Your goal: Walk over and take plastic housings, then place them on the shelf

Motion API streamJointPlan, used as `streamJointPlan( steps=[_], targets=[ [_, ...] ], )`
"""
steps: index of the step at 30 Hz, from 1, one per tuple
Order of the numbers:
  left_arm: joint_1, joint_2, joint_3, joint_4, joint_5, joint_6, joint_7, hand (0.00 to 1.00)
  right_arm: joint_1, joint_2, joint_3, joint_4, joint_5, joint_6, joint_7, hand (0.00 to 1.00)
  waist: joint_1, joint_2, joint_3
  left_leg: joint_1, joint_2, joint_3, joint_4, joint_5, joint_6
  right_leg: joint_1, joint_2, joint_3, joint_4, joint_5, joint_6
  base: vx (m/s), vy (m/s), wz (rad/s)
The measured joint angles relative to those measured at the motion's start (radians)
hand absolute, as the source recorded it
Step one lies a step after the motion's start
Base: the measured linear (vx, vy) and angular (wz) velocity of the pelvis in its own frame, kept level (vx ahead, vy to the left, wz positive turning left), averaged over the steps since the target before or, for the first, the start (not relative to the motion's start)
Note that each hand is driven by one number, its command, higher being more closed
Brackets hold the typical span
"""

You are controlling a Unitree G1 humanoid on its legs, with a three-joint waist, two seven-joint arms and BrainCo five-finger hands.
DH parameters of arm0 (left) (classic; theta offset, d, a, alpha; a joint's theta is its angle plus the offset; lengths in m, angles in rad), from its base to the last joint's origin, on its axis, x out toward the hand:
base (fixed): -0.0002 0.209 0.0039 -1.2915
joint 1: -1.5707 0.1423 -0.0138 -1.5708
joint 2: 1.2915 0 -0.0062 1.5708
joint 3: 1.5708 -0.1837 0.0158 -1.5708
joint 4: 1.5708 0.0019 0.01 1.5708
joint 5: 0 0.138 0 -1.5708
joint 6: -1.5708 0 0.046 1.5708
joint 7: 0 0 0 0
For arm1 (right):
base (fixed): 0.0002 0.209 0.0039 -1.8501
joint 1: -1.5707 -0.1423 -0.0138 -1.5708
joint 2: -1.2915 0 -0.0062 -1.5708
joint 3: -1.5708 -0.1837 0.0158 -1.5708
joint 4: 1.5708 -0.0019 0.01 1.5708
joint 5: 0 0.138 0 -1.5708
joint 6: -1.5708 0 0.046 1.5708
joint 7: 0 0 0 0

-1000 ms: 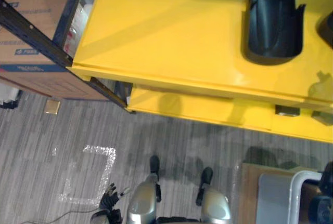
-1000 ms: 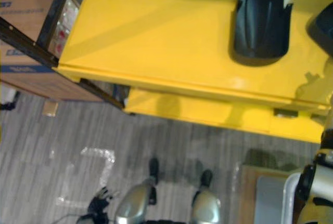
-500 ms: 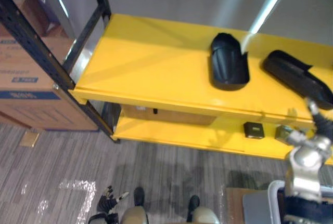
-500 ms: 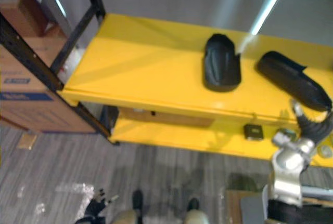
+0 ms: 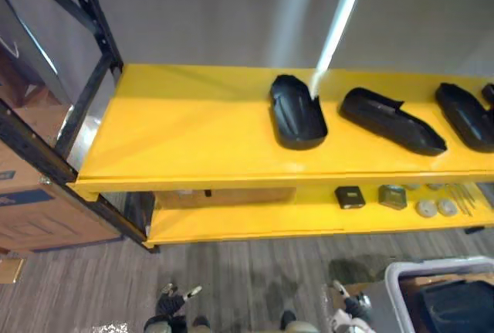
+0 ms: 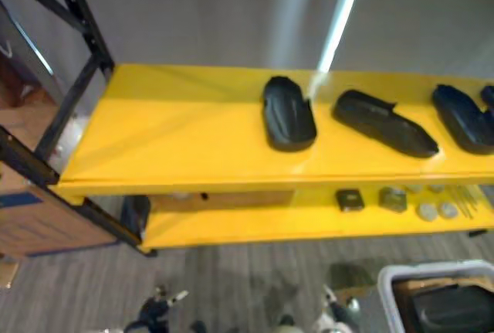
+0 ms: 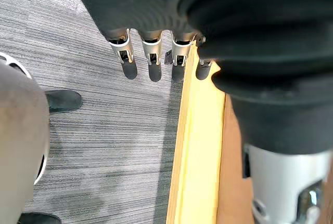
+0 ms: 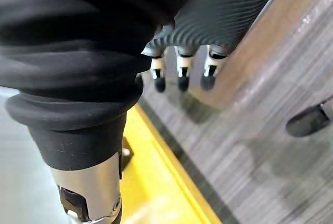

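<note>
Starting at the near edge, you have the left hand low on the left above the grey carpet, and the right hand low on the right. In the left wrist view its fingers hang straight in a row, slightly apart, and they hold nothing. In the right wrist view the fingers are also relaxed and empty above the carpet.

Just to the right of the right hand stands a pale bin, and inside it lies a dark housing.

Farther away is the yellow shelf. On its lower board, towards the right, you see a small black box, a grey block and round discs. Any marking on them is too small to read. On the upper board four black housings lie in a row. The first housing is near the middle, the second housing is to its right, and the third housing is close to the right edge, which cuts off the fourth.

At the left, a cardboard box stands beside the black rack post. It has a blue band on its side, and you cannot read what is printed there. Behind the shelf is a grey wall.
</note>
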Motion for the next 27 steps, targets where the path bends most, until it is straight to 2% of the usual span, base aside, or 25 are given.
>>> streamJointPlan(
  steps=[6, 9, 11, 15, 21, 26, 27],
  targets=[
    [0.0, -0.003, 0.017, 0.001, -0.002, 0.001, 0.006, 0.0, -0.003, 0.0, -0.001, 0.0, 0.0, 0.001, 0.002, 0.0, 0.001, 0.0, 0.0, -0.001, 0.001, 0.005, 0.0, 0.0, 0.0, -0.003, 0.0, 0.0, 0.0, 0.001, 0.002, 0.0, -0.001, -0.01],
    [-0.005, -0.012, 0.044, 0.004, -0.015, 0.03, 0.02, 0.0, -0.011, -0.001, -0.004, 0.0, 0.0, 0.005, 0.007, 0.0, 0.002, 0.002, 0.0, -0.016, 0.004, 0.013, 0.0, 0.0, 0.0, -0.019, 0.001, 0.0, -0.002, 0.003, 0.005, -0.02, -0.013, -0.07],
    [-0.016, -0.032, 0.09, 0.031, -0.042, 0.043, 0.035, 0.0, -0.02, -0.001, -0.027, 0.01, 0.001, 0.03, 0.033, 0.0, 0.002, 0.002, 0.0, -0.026, 0.008, 0.018, 0.0, 0.0, -0.001, -0.027, 0.006, -0.001, -0.025, 0.012, 0.015, -0.02, -0.031, -0.04],
    [-0.033, -0.049, 0.185, 0.073, -0.04, 0.076, 0.059, 0.0, -0.026, -0.002, -0.102, 0.074, 0.001, 0.075, 0.08, 0.0, 0.004, 0.006, -0.002, -0.014, 0.031, 0.046, 0.006, -0.01, -0.018, -0.01, 0.032, 0.002, -0.074, 0.034, 0.007, 0.03, -0.049, -0.19],
    [-0.035, -0.05, 0.216, 0.077, 0.088, 0.082, 0.061, 0.0, -0.026, -0.029, -0.171, 0.134, 0.021, 0.089, 0.112, 0.0, -0.007, 0.021, -0.01, 0.044, 0.053, 0.118, 0.007, -0.023, -0.036, 0.004, 0.067, 0.035, -0.099, 0.065, -0.012, 0.05, -0.055, -0.48],
    [-0.049, -0.049, 0.216, 0.079, 0.129, 0.109, 0.048, 0.0, -0.016, -0.034, -0.179, 0.151, 0.039, 0.084, 0.114, 0.0, -0.018, 0.028, -0.007, 0.066, 0.081, 0.209, 0.148, -0.118, -0.022, -0.002, 0.083, 0.081, -0.076, 0.094, -0.034, -0.03, -0.016, -0.77],
    [-0.052, -0.051, 0.214, 0.083, 0.129, 0.115, 0.048, 0.0, -0.012, -0.036, -0.18, 0.151, 0.039, 0.08, 0.115, 0.0, -0.018, 0.038, -0.003, 0.077, 0.089, 0.228, 0.177, -0.142, -0.017, -0.013, 0.094, 0.08, -0.061, 0.107, -0.041, -0.12, -0.034, -1.16]
  ],
)
